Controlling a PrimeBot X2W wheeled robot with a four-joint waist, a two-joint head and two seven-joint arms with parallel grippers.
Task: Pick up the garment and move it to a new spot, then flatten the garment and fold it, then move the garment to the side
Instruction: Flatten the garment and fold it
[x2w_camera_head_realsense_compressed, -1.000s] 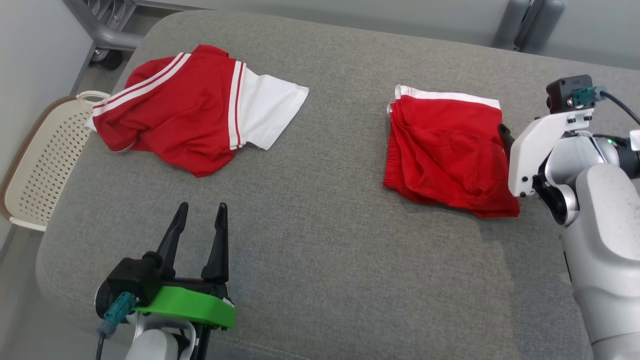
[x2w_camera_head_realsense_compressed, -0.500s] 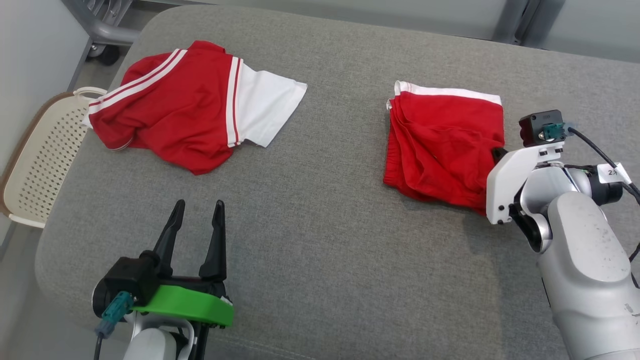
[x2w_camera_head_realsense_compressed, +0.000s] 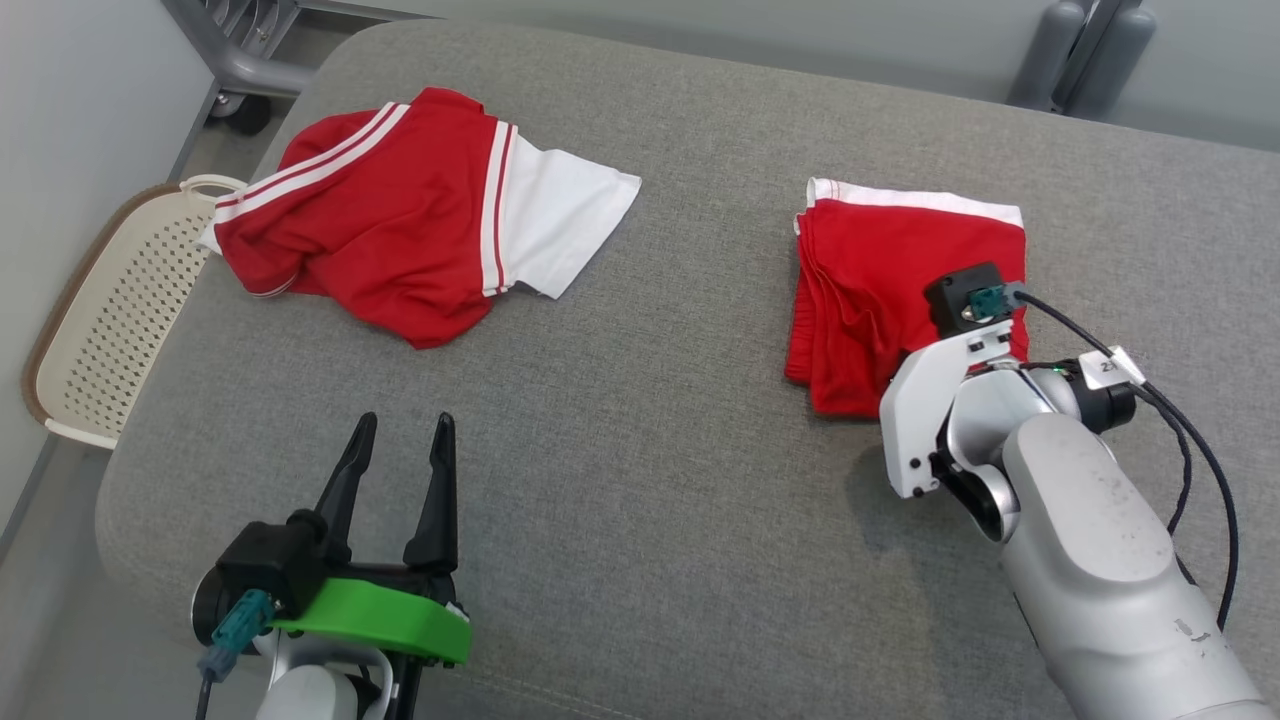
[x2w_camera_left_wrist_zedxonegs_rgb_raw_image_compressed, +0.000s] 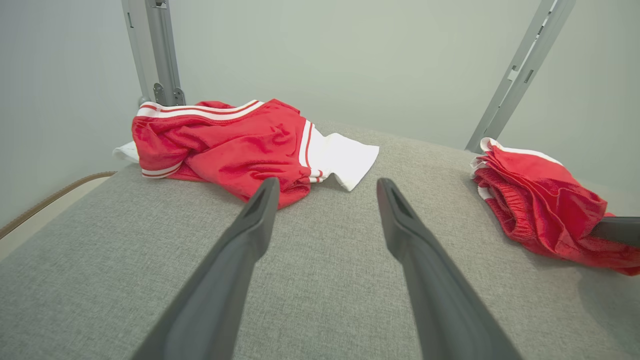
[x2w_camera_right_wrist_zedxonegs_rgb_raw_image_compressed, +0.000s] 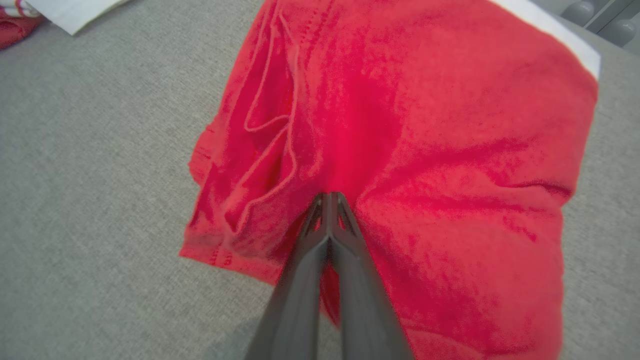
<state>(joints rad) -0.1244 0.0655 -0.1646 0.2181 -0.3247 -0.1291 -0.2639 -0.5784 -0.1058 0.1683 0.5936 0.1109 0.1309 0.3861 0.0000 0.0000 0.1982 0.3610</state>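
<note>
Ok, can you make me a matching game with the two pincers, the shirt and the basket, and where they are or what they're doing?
Things:
1. left pincer
2. right pincer
3. shirt
4. basket

States:
A. beside the cushion's left edge
B. shut, tips on the shorts
C. open, over bare cushion
D. crumpled, on the cushion's far left part

Pairs: 1-C, 2-B, 3-D, 4-A.

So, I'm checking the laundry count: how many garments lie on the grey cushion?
2. A red-and-white shirt lies far left; folded red shorts lie right, under the right gripper. None looks hidden.
</note>
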